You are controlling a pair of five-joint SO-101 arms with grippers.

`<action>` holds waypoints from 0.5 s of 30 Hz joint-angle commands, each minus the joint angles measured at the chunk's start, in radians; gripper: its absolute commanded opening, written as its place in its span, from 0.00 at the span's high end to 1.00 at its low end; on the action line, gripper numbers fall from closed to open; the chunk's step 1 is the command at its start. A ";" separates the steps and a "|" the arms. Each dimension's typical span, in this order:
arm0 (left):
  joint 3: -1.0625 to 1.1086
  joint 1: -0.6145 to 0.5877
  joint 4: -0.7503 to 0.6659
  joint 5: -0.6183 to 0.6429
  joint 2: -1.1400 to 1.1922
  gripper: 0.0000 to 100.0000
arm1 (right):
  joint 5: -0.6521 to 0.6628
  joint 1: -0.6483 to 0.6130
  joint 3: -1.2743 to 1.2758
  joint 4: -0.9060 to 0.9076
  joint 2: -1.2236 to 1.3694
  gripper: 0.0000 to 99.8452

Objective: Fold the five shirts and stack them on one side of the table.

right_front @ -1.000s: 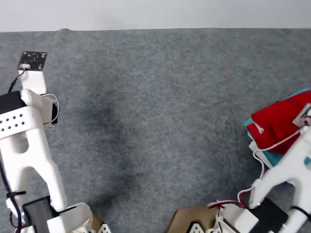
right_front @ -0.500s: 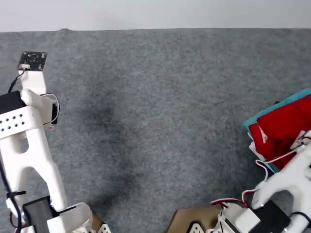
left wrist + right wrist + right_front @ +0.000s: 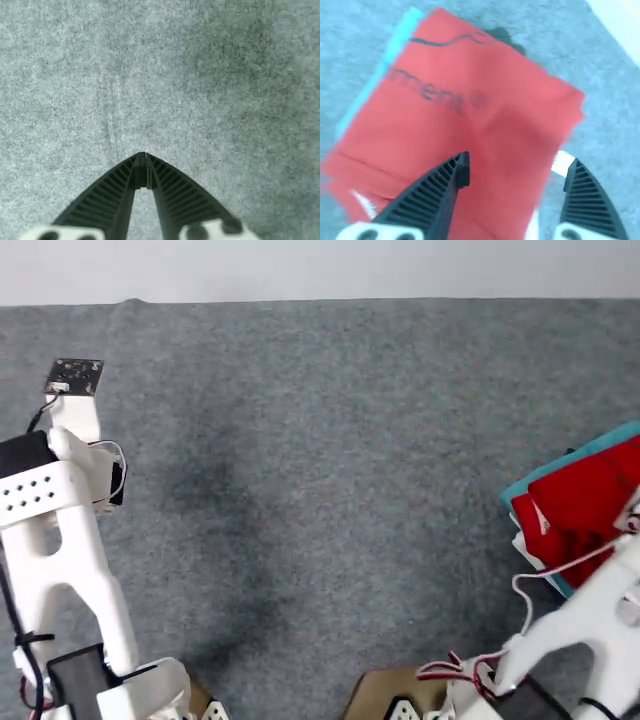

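Note:
A folded red shirt lies on top of a stack at the table's right edge, over a teal shirt and a bit of white cloth. In the right wrist view, my right gripper hangs open just above the red shirt, holding nothing; the teal shirt's edge peeks out beneath. The right arm rises from the front right corner. My left gripper is shut and empty over bare grey carpet, on the left arm at the table's left side.
Grey carpet covers the whole table top between the two arms. A brown cardboard piece lies at the front edge between the arm bases. The back edge meets a pale wall.
The right arm has drawn back from the stack toward the front right corner, and the red shirt now lies flatter. The left arm shifted slightly.

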 commanded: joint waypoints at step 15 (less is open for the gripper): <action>-0.007 0.002 0.008 -0.002 -0.048 1.00 | -0.163 -0.242 0.075 -0.194 0.288 0.99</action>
